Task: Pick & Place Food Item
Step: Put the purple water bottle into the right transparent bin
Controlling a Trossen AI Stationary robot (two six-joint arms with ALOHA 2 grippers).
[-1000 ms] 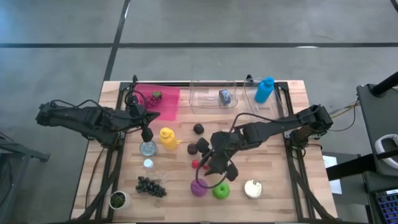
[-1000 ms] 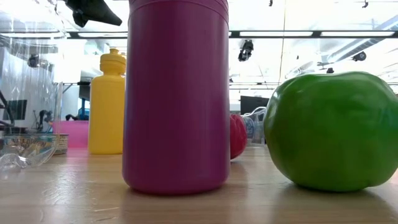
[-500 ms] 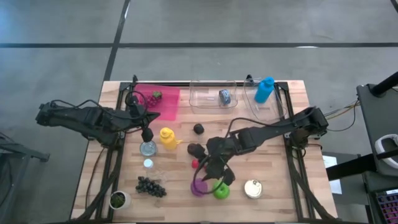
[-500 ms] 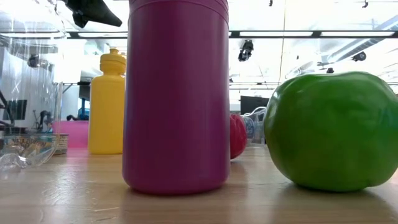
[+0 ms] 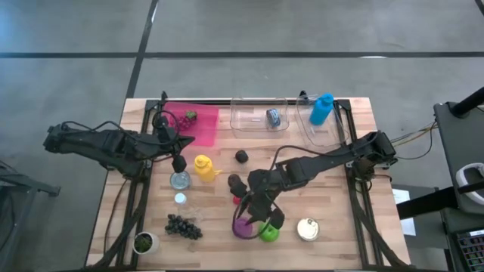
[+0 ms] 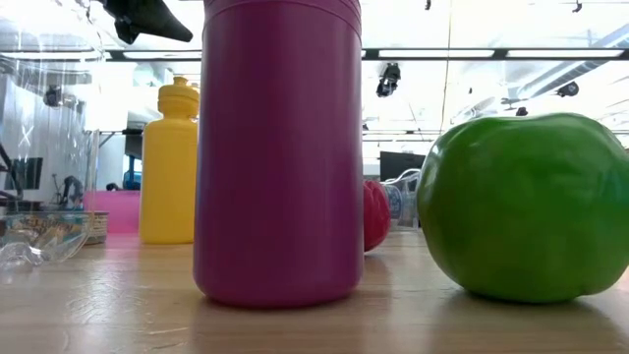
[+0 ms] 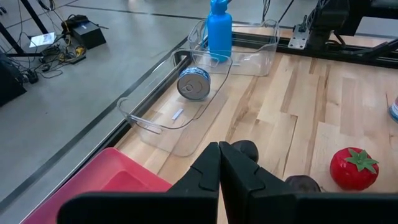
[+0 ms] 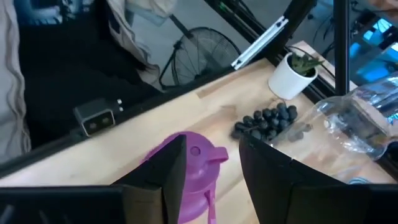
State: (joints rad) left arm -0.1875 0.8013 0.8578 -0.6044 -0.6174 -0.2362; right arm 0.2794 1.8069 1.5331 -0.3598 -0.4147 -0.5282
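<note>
Wooden tabletop (image 5: 340, 227) with a bunch of stuff scattered on it, and the food nearest the action is a shiny, round green apple (image 5: 268, 232), sitting near the front edge right beside a purple bottle (image 5: 242, 227). Right claw (image 5: 255, 214) hangs just over that pair with its fingers apart and nothing held, though its own camera shows only the bottle in the gap, and from above the arm hides part of the apple. Left claw (image 5: 179, 162) is pinched closed and empty near the yellow bottle (image 5: 203, 166).
</note>
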